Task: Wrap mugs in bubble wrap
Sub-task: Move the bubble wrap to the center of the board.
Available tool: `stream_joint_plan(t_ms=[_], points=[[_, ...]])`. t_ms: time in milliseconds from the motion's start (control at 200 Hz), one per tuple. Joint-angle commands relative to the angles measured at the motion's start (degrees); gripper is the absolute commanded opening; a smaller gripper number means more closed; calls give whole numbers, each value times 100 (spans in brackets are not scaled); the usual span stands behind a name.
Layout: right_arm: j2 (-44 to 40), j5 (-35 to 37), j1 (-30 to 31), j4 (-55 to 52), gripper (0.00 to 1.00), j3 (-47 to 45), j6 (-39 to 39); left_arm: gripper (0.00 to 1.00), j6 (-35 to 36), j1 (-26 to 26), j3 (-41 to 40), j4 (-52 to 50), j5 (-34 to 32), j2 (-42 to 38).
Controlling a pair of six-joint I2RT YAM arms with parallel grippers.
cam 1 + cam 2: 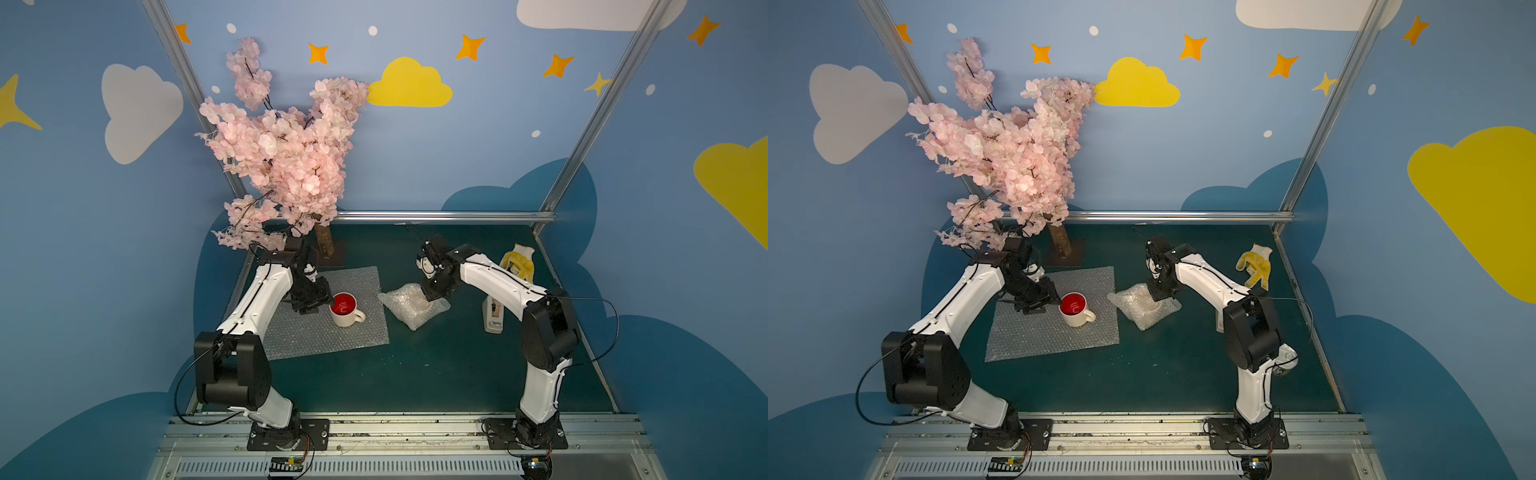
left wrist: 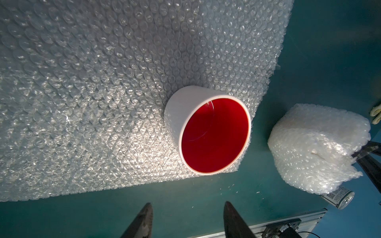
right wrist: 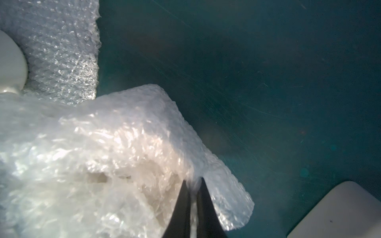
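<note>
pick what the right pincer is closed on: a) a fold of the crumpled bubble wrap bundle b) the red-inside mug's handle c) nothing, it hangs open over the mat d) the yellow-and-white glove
a: in the right wrist view the right pincer has its tips pinched together on a flap of the crumpled bubble wrap bundle, away from the red-inside mug and the glove.

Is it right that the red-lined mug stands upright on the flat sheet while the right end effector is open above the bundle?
Not quite. The right end effector is shut, pinching a fold of the bundle, as the right wrist view shows. The mug does stand upright on the flat sheet.
</note>
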Motion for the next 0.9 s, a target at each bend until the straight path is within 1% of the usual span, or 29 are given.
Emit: stream_joint_plan(t_ms=[0,200,390,516,616,626,646,896], points=[[-76,422,-41,-173,0,-80,126,55,86,-27,136,-156,-18,-58],[-250,580,-136,-167,0,-142,170,55,78,-27,133,-147,-13,-48],[-307,412,-132,-123,0,-159,130,55,93,-27,120,-147,-17,-34],[-316,670,-218,-201,0,-194,155,55,93,-28,133,-162,-9,-42],[-382,625,-329,-219,0,-244,179,55,96,-31,159,-151,-9,-30],[-392,653,-331,-213,0,-259,179,55,94,-28,166,-154,-134,-28],[-416,707,-340,-208,0,-277,174,55,93,-27,175,-156,-181,-23],[-530,898,-594,-287,0,-334,305,55,96,-27,212,-179,-175,-3]])
